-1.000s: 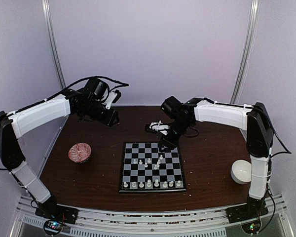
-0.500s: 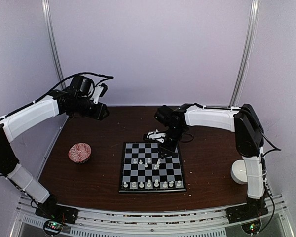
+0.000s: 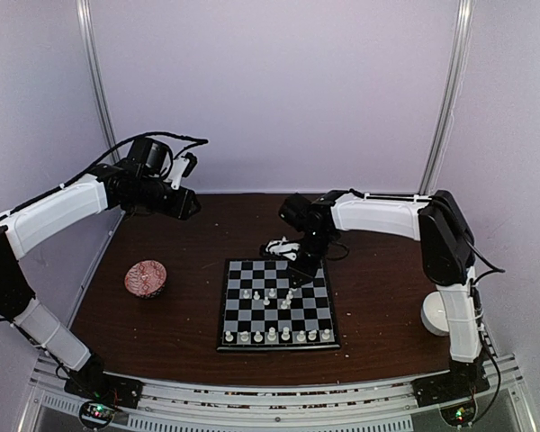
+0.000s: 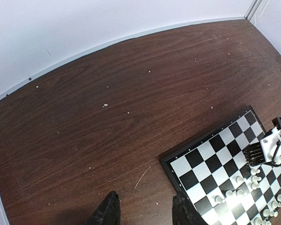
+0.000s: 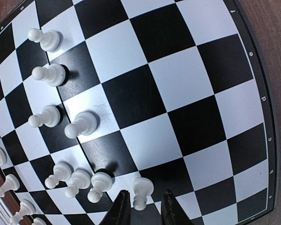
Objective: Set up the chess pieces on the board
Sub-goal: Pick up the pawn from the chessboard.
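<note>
The board (image 3: 223, 310) lies flat at the table's middle, also seen in the left wrist view (image 4: 201, 164) and filling the right wrist view (image 5: 178, 93). White chess pieces stand in a row along its near edge (image 3: 274, 335), with a loose cluster mid-board (image 3: 274, 295). My right gripper (image 3: 293, 275) reaches down over the board's far half. Its jaws (image 5: 145, 194) straddle one white pawn (image 5: 142, 188), the left finger close to it, a gap on the right. My left gripper (image 3: 191, 209) hovers high at the back left, open (image 4: 145, 201) and empty above bare table.
A red patterned bowl (image 3: 146, 277) sits left of the board and a white bowl (image 3: 439, 313) at the right. Pale crumbs (image 4: 105, 105) are scattered on the brown table. Several pawns (image 5: 79, 124) stand close to the left of my right fingers.
My right gripper has moved straight down over the board, and its jaws have narrowed around the pawn. My left arm swung back and left, then held still.
</note>
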{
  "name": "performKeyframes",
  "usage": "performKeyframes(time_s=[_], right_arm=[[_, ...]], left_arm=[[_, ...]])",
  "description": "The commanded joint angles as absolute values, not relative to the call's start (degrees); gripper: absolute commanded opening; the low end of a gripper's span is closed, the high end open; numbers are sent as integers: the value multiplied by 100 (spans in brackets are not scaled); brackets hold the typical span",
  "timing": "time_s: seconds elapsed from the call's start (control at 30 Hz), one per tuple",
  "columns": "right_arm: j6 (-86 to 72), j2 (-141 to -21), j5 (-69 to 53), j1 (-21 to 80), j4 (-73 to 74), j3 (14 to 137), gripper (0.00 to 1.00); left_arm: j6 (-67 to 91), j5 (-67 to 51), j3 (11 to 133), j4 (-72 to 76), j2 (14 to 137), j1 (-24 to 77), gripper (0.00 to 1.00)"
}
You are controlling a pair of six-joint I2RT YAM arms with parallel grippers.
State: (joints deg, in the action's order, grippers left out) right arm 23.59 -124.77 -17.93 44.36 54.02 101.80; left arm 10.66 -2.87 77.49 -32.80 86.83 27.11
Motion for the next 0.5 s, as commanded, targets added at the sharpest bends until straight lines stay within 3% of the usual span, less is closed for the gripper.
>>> performKeyframes(time_s=[0.0, 0.27, 0.47], right_arm=[[2294, -12563, -1753, 4460, 5457, 10327, 21], [2238, -12518, -1744, 4464, 5475, 10306, 11], [2383, -11787, -1529, 4460, 5414, 9736, 8]], left_arm=[[1027, -396, 7717, -3015, 8621, 2721, 39], [1011, -457, 7708, -3015, 8637, 2718, 39], [999, -458, 7708, -3012, 8639, 2713, 39]])
